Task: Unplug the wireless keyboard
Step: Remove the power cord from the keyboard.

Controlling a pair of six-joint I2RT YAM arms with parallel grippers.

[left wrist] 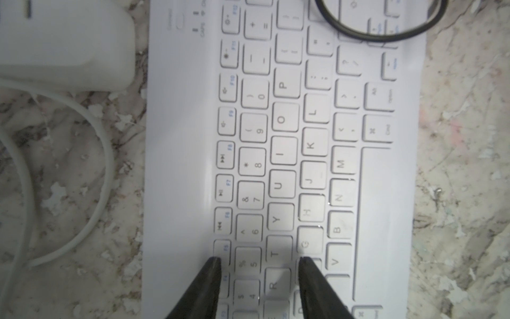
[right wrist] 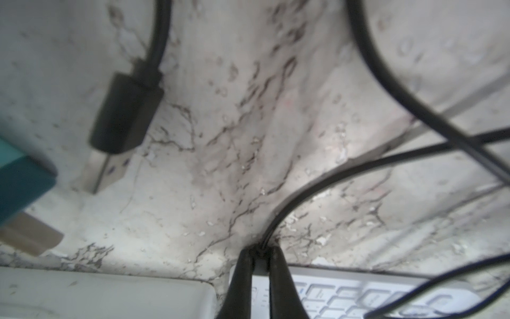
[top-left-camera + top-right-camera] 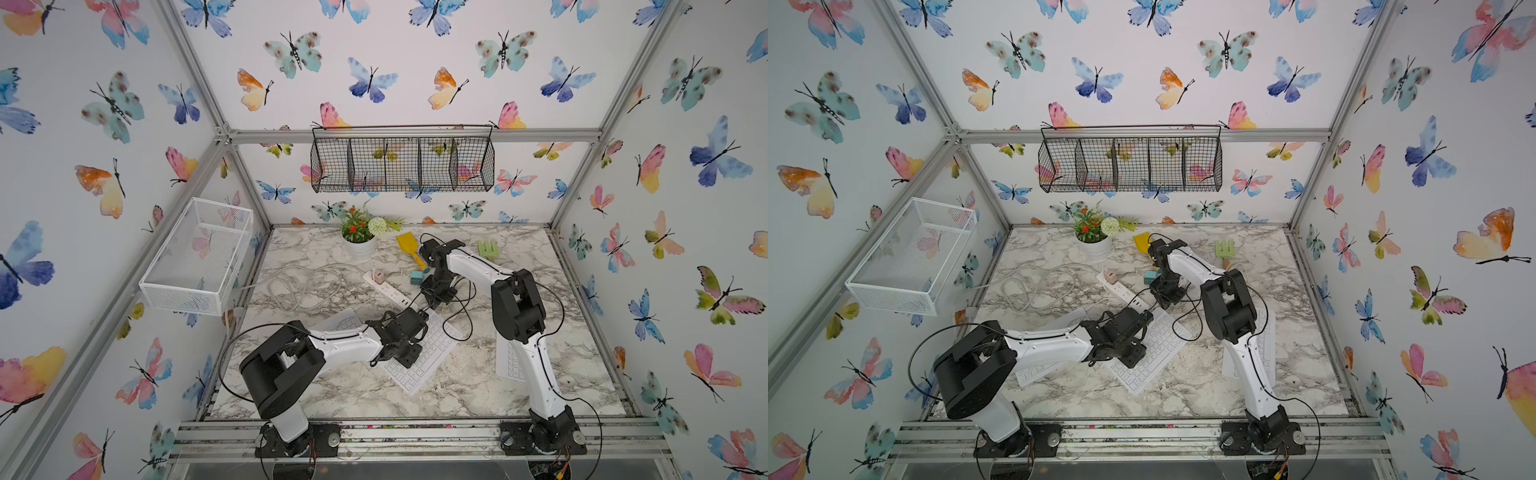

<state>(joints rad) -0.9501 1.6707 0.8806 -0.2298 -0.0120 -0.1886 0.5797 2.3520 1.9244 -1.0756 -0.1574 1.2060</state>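
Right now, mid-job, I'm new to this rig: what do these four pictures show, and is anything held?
A left arm and a right arm work over a marble table. Both wide pictures come from two overhead cameras; each close-up comes from a wrist camera. On the table: a white keyboard, a power strip, a flower pot, a black cable. The left gripper stands open over the keys, holding nothing. The right gripper pinches the black cable where it meets the keyboard's edge.
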